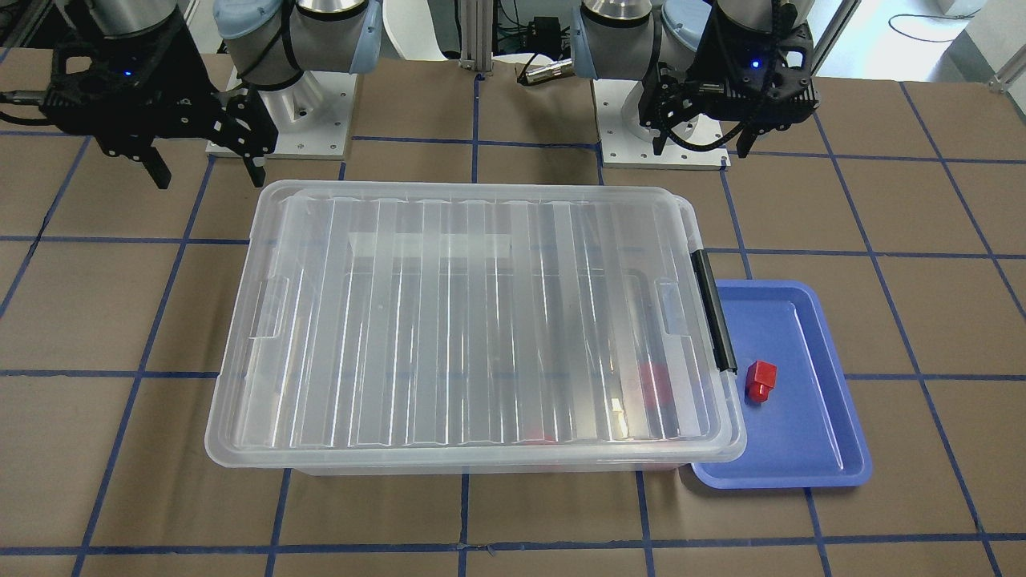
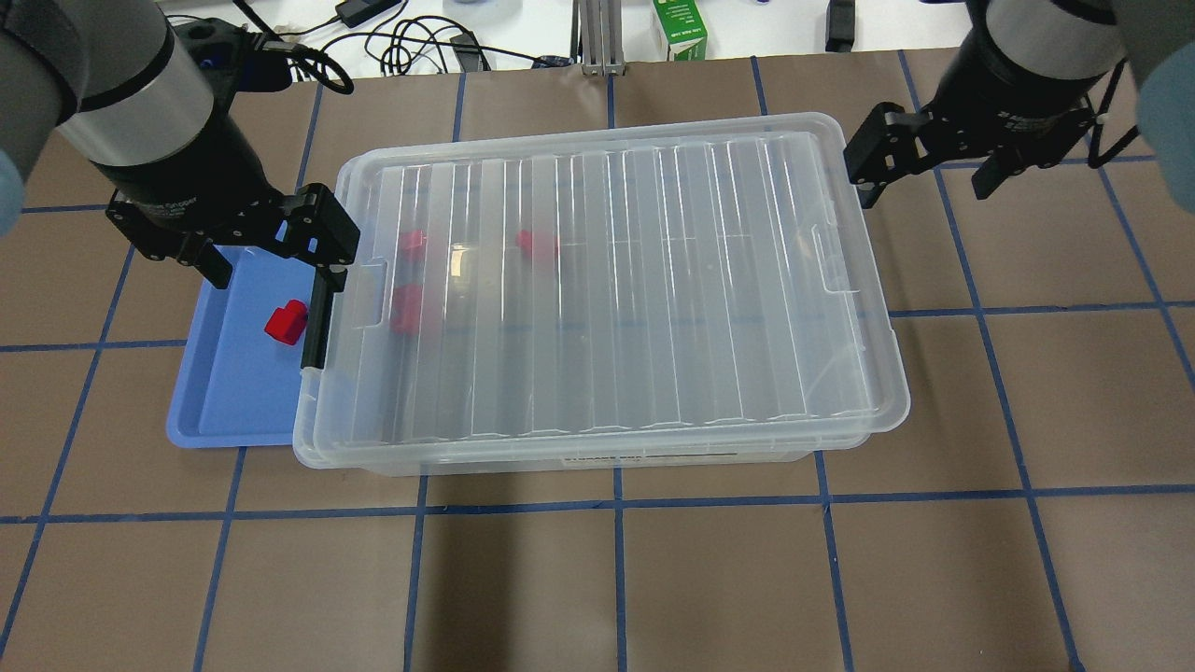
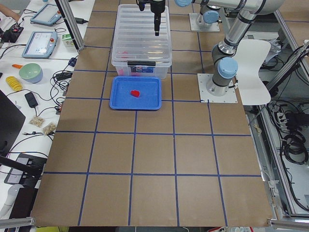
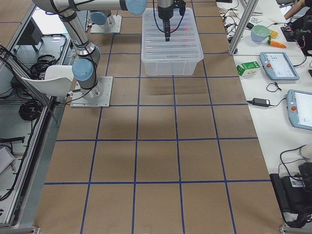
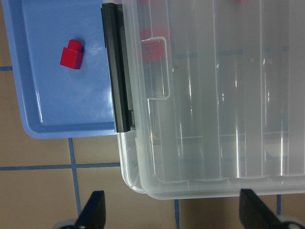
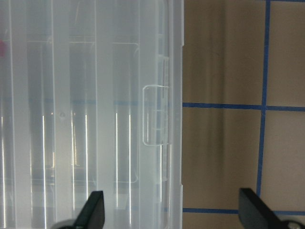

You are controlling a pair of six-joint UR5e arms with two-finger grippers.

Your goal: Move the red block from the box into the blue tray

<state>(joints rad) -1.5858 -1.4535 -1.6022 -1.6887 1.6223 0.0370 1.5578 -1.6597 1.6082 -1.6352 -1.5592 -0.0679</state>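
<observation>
Starting at your left in the overhead view, the left end effector hangs above the far part of the blue tray, right by the box's clip end. Its two fingers are spread wide and have hold of nothing. Below it, the red block lies inside the tray on the bare floor. It is close to the side that meets the box but touches neither the rim nor the end effector. The tray sits flat on the desk, and its right edge is tucked just under the overhanging rim of the box. The black clip on the box's short side faces the tray. The ribbed clear lid is on the box, and through it you can make out three blurred red pieces near the clip end; their shapes cannot be told. Past the opposite short end, near the far corner of the box, the right end effector hovers over bare desk. Its fingers are also wide apart and empty.
</observation>
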